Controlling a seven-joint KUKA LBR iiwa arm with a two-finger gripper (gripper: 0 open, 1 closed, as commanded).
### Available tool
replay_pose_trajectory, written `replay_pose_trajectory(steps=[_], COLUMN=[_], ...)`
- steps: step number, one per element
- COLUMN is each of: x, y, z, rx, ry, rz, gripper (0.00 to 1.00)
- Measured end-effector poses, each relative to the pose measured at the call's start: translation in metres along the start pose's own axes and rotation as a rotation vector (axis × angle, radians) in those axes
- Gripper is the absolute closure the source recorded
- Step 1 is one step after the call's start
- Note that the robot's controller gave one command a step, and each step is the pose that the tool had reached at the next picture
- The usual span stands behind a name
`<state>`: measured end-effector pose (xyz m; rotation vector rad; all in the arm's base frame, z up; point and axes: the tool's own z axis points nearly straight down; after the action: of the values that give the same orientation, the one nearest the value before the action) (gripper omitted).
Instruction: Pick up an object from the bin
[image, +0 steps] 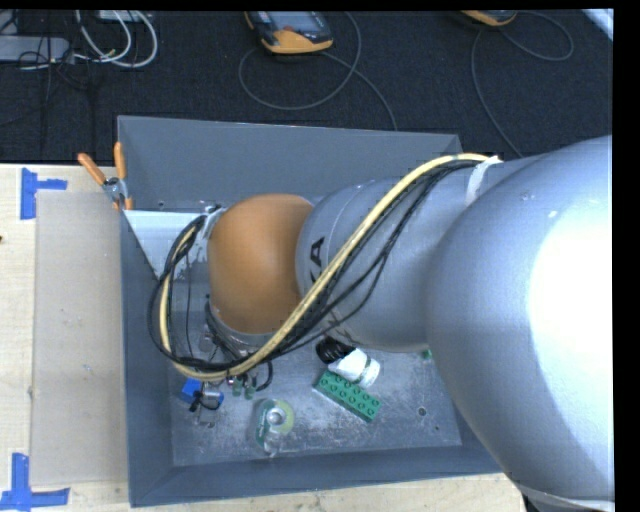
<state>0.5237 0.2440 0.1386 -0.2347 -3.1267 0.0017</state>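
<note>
Grey arm (520, 300), orange wrist cover (255, 265), green brick (348, 394), grey bin (300, 160)

One camera looks down obliquely into the bin (290, 160).

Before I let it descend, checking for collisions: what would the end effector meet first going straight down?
Likely the small blue object on the floor of the bin, directly under the end effector. Depth there is unclear, so this is a guess.

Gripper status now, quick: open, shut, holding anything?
Gripper: cannot be told; it is low in the bin, under the orange wrist cover, close to a small blue piece.
</note>
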Motion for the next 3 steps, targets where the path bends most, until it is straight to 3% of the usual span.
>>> replay_pose_trajectory(steps=[1,2,3], x=[-0.0045,0.0024,0.0024], y=[-0.0077,-0.0119,-0.0120], z=[0.0664,0.0693,0.0693], rx=[0.000,0.002,0.001], ry=[-0.001,0.003,0.003], rz=[0.097,-0.020,-0.020], gripper=[0.00,1.00,1.00])
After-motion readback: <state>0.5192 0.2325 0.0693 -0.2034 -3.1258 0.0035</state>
